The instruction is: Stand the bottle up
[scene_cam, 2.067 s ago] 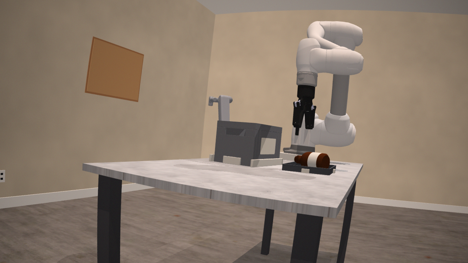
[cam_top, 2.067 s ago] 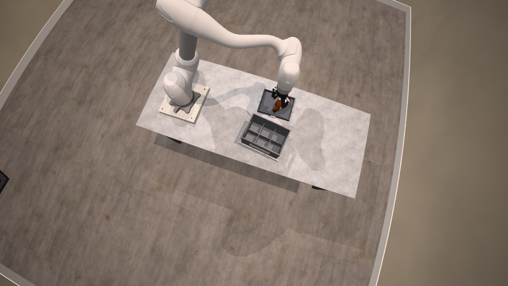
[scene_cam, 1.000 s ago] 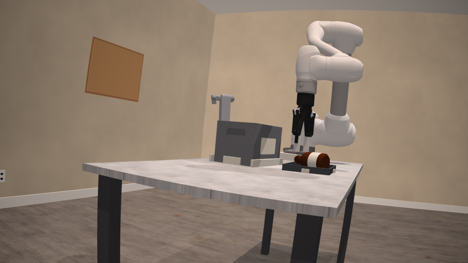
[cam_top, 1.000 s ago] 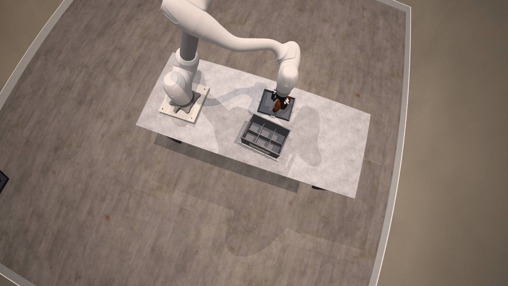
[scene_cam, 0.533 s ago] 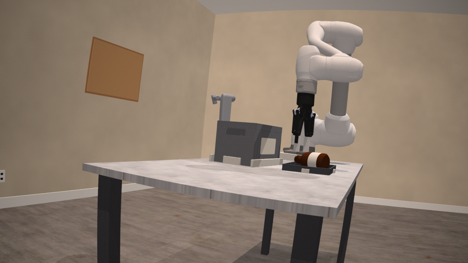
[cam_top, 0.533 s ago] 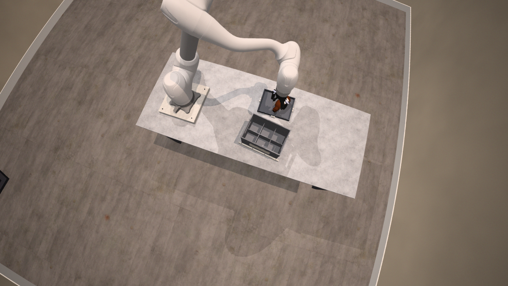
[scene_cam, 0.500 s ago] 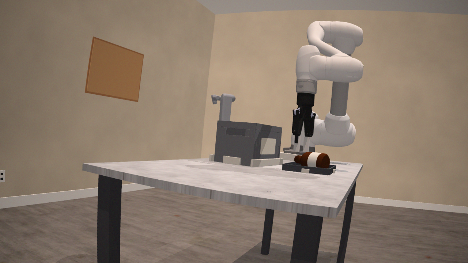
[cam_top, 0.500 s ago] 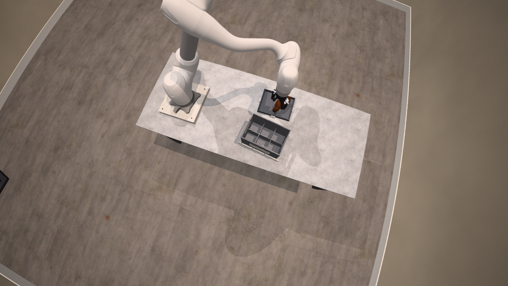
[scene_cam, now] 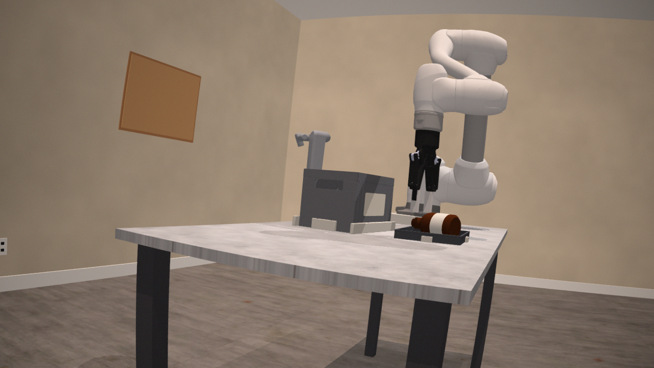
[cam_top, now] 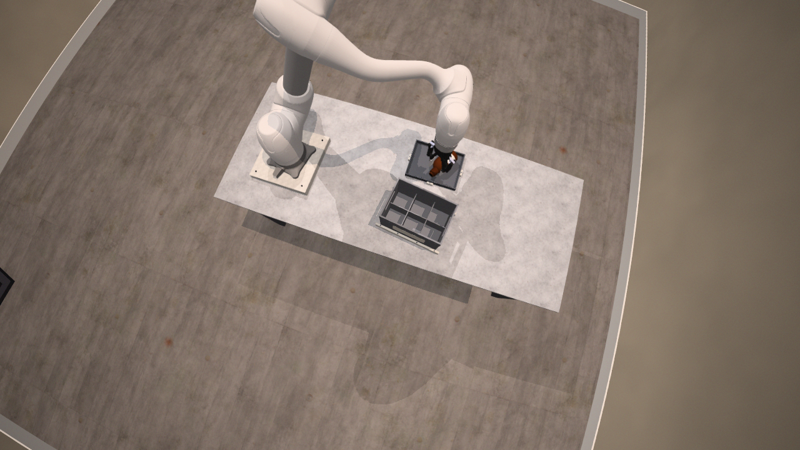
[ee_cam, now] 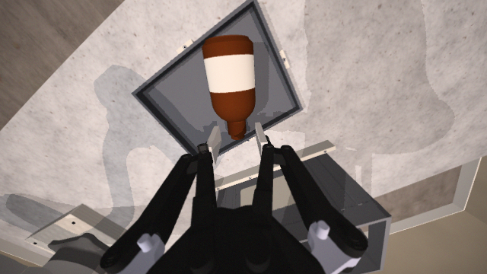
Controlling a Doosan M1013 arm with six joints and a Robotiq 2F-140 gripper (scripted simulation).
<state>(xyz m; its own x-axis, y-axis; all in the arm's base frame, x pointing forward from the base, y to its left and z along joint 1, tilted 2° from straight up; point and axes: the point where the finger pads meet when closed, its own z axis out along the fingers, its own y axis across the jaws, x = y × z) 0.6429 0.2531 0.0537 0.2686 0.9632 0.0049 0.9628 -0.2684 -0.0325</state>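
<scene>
A brown bottle with a white label lies on its side on the dark square tray. It also shows in the exterior view and from above. My gripper hangs above the bottle's neck end, fingers partly open with nothing between them. In the exterior view the gripper is a short way above the bottle, not touching it. The neck shows between the two fingertips in the wrist view.
The grey crate with several empty compartments stands right beside the tray. The arm's base plate is at the table's other end. The tray lies near the table's edge.
</scene>
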